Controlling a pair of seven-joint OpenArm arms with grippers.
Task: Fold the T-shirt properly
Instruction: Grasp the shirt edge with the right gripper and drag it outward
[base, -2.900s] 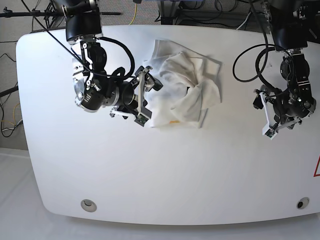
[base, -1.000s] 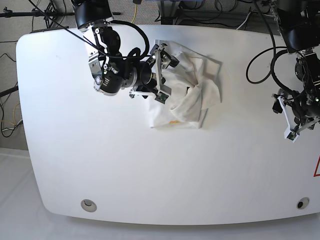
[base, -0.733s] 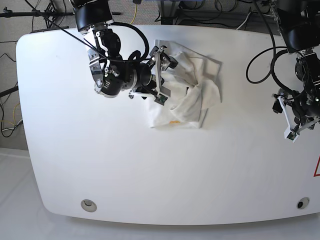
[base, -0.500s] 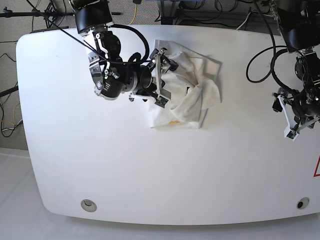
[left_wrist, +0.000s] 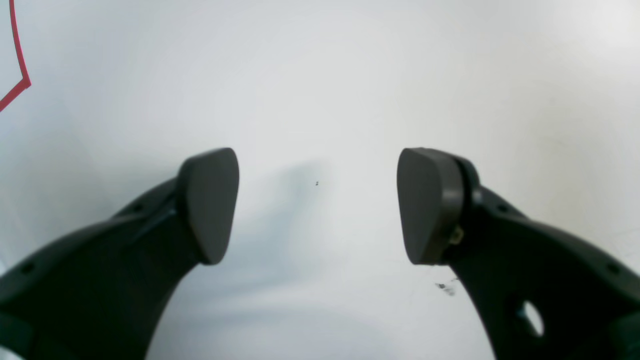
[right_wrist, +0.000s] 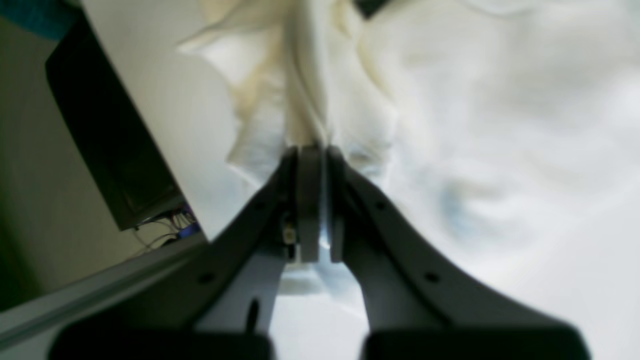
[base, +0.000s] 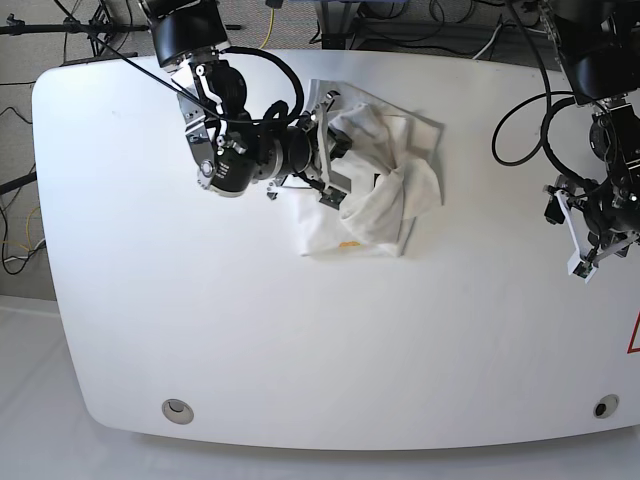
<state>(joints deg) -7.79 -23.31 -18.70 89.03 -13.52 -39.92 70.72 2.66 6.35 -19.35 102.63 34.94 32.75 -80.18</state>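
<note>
The T-shirt (base: 385, 190) lies bunched and creased at the back middle of the white table (base: 300, 350). A small yellow-orange mark (base: 349, 243) shows near its front edge. My right gripper (base: 338, 150) is at the shirt's left edge. In the right wrist view my right gripper (right_wrist: 314, 165) is shut, with a ridge of the white cloth (right_wrist: 450, 125) pinched between its fingertips. My left gripper (base: 583, 255) hangs far to the right, apart from the shirt. In the left wrist view my left gripper (left_wrist: 318, 205) is open and empty over bare table.
A red line (left_wrist: 15, 75) marks the table near my left gripper, by the right edge (base: 634, 335). Two round holes (base: 177, 409) (base: 601, 407) sit near the front edge. Cables run behind the table. A black box (right_wrist: 110, 140) stands beyond the table edge.
My right gripper moved from the shirt's lower left up along its left edge, then closed on the cloth. My left arm swung out to the right, then stayed still.
</note>
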